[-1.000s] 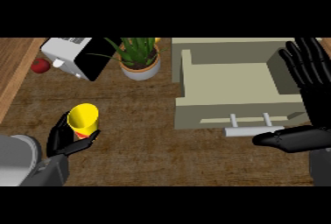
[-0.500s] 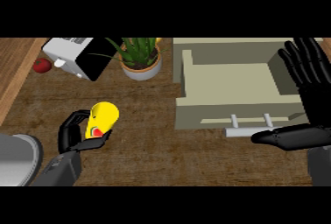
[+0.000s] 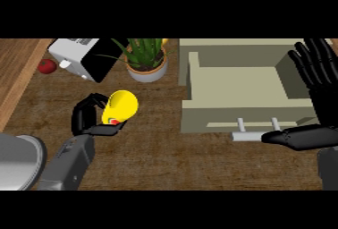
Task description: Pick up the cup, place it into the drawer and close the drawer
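1. The counter (image 3: 165,165) is a brown surface that fills most of the view; both forearms come in over it from the lower edge.
2. The drawer (image 3: 247,89) stands open, a beige box with bare walls and floor. It lies well to the right of the left robot hand and just beside the right robot hand, whose fingers overlap its right wall. Its bar handle (image 3: 254,135) sticks out at the front, and its right end meets the right thumb.
3. A grey rounded object (image 3: 19,162) sits at the lower left edge, beside the left forearm and below the left robot hand.
4. The right robot hand (image 3: 317,89) shows at the right edge with fingers straight and spread, pointing up, and the thumb stretched left toward the handle. It holds nothing.
5. A white and black appliance (image 3: 82,56) lies above the left robot hand, tilted.
6. A plant (image 3: 146,58) in a pale pot stands up and right of the left robot hand, between the appliance and the drawer.
7. The left robot hand (image 3: 89,118) has its fingers and thumb curled round the cup.
8. The cup (image 3: 120,107) is yellow, tilted, with a red spot low on it. It sits in the left robot hand, well left of the drawer.
9. A red fruit (image 3: 46,66) lies up and left of the left robot hand, just beside the appliance.
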{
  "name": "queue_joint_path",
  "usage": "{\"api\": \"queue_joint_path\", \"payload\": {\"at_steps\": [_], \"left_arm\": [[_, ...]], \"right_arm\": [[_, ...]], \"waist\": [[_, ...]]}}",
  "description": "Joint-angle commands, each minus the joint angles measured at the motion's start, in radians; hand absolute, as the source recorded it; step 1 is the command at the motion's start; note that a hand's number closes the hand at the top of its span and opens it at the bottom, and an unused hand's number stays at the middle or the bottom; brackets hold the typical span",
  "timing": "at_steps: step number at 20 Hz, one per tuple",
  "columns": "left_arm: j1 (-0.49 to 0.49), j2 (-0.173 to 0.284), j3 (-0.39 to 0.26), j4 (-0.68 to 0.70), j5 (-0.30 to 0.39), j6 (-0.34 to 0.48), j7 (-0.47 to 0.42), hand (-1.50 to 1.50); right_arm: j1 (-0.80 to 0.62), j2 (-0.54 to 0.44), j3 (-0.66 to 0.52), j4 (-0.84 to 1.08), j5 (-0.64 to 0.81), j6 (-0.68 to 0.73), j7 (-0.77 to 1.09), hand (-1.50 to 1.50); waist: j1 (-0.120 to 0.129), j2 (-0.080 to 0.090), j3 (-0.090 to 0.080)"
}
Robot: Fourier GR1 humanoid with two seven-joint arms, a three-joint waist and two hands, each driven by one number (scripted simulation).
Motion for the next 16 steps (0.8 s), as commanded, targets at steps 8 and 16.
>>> {"api": "queue_joint_path", "payload": {"at_steps": [8, 16], "left_arm": [[-0.202, -0.118, -0.133, -0.314, 0.002, -0.038, 0.287, 1.50], [-0.360, -0.132, -0.289, -0.488, 0.086, 0.155, 0.613, 1.50]], "right_arm": [[0.002, -0.009, -0.028, 0.017, 0.011, -0.014, -0.005, -1.50], [0.031, 0.031, 0.010, 0.028, 0.053, -0.029, -0.052, -1.50]], "waist": [[0.031, -0.015, 0.003], [0.010, -0.007, 0.002]]}}
